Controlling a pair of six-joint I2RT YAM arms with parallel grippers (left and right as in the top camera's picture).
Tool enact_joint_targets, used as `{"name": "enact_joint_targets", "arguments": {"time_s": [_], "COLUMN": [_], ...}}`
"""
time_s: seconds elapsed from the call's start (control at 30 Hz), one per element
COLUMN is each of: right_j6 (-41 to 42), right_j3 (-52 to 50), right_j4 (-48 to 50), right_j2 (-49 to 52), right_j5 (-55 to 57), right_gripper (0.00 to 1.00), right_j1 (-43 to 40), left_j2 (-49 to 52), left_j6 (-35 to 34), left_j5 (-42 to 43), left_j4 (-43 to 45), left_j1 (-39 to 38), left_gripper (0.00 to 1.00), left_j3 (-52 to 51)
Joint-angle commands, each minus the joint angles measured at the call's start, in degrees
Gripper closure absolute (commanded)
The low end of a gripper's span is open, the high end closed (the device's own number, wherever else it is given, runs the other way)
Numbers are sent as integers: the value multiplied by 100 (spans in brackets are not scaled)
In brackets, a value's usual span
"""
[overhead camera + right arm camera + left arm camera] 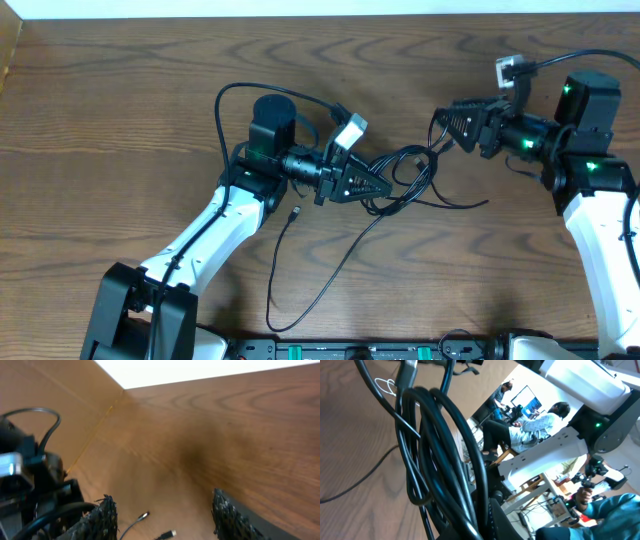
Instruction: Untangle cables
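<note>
The cables [408, 172] are thin black cords tangled in a loose knot at the table's middle. One strand [330, 275] trails toward the front edge, and a small plug [293, 212] lies beside my left arm. My left gripper [383, 187] is shut on the knot's left side; in the left wrist view the looped cables [440, 450] fill the frame above the left gripper [492, 522]. A thin white cord [387, 385] lies behind them. My right gripper [440, 128] hangs open just right of the knot. In the right wrist view the right gripper [165, 520] holds nothing, with two plug ends [143, 516] below.
A raised board edge [10, 50] borders the table at the far left. The left arm's own thick black wire [235, 95] arcs behind its wrist. One cable strand [470, 205] reaches right toward the right arm's base [600, 200].
</note>
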Motion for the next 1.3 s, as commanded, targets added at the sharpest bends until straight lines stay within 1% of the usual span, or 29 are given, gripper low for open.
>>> {"name": "enact_joint_targets", "arguments": {"time_s": [0.0,0.07,0.1,0.13,0.17,0.37,0.47,0.53,0.7,0.77,0.83,0.87,0.9,0.93,0.97,1.0,1.03,1.1,1.17,1.2,1.27], "right_j6": [-590,-846,-949,-1143,-1213,-1224,-1117,-986,-350,-138,-103,-103,-105,-129,-131,-129,-127,-76,203,238,229], "right_j3": [26,24,24,24,24,15,15,15,15,15,15,15,15,15,17,15,17,20,55,105,192], "right_j4": [-258,-522,-555,-570,-566,-584,-461,-179,1019,1335,1502,1593,1615,1613,1611,1537,1412,1368,1403,1410,1416], "right_j2": [131,138,138,142,142,251,411,538,1027,1220,1329,1394,1412,1440,1445,1445,1438,1421,1303,1200,1038], "right_j5": [-367,-446,-612,-1123,-1410,-1419,-669,-457,-452,-479,-664,-850,-894,-848,-807,-284,605,1838,3928,4765,5772], "right_gripper": [41,39,39,37,37,37,38,37,37,42,46,51,54,81,91,99,99,99,99,99,99], "right_j1": [-140,-367,-431,-540,-581,-409,-66,74,275,343,402,457,479,560,577,654,671,638,501,428,343], "left_j2": [-20,-20,-20,-20,-20,-20,-20,-20,-24,-24,-24,-24,-24,-24,-24,-24,-24,-24,-24,-24,-22], "left_j6": [-984,-1663,-1836,-2070,-2155,-2308,-2345,-2345,-2387,-2389,-2389,-2389,-2389,-2389,-2389,-2391,-2393,-2387,-2378,-2389,-2376], "left_j5": [-120,-566,-691,-890,-977,-986,-962,-898,-636,-616,-619,-619,-619,-619,-619,-619,-573,-374,129,190,190], "left_j4": [365,686,767,833,831,831,835,855,988,988,1021,1062,1084,1141,1165,1204,1220,1220,1222,1187,1191], "left_j1": [0,0,0,0,0,-2,-7,-7,-7,-7,-7,-7,-7,-7,-7,-7,-7,-7,-2,0,-2], "left_gripper": [92,93,92,92,93,92,92,92,92,92,92,92,92,93,92,93,93,92,92,92,92], "left_j3": [15,15,15,15,15,15,15,15,15,15,15,15,15,15,15,15,15,15,15,9,9]}}
